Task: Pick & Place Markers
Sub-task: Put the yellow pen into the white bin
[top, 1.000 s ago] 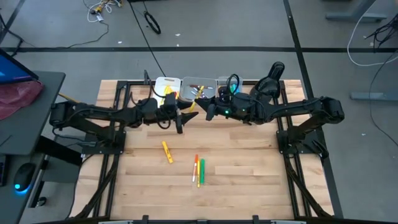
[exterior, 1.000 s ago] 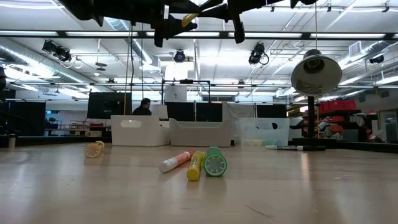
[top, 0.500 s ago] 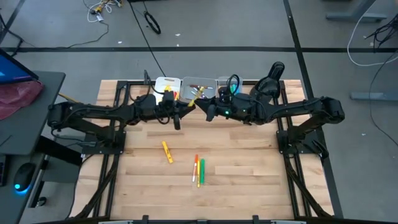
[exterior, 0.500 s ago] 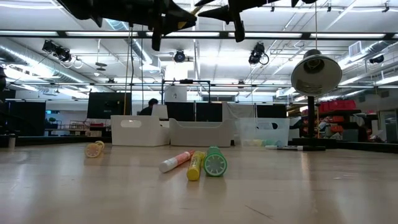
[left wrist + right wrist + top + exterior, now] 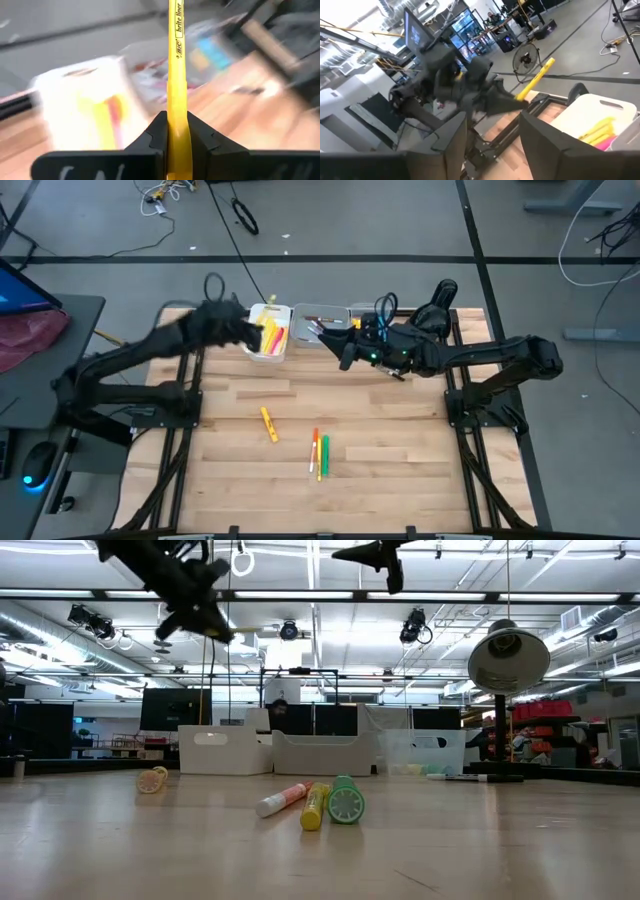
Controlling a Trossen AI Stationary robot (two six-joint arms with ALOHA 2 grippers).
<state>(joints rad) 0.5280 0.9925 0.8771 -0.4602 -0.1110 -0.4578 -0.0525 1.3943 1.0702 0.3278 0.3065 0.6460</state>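
My left claw (image 5: 176, 131) pinches a yellow highlighter (image 5: 175, 60) lengthwise, just left of the white bin (image 5: 268, 340) at the worktop's far edge. My right claw (image 5: 492, 135) stands spread, empty, right of it.

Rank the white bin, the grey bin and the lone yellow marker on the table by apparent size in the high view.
1. Grey bin and white bin: both partly covered by the arms, too alike to rank.
2. Lone yellow marker: clearly smallest.
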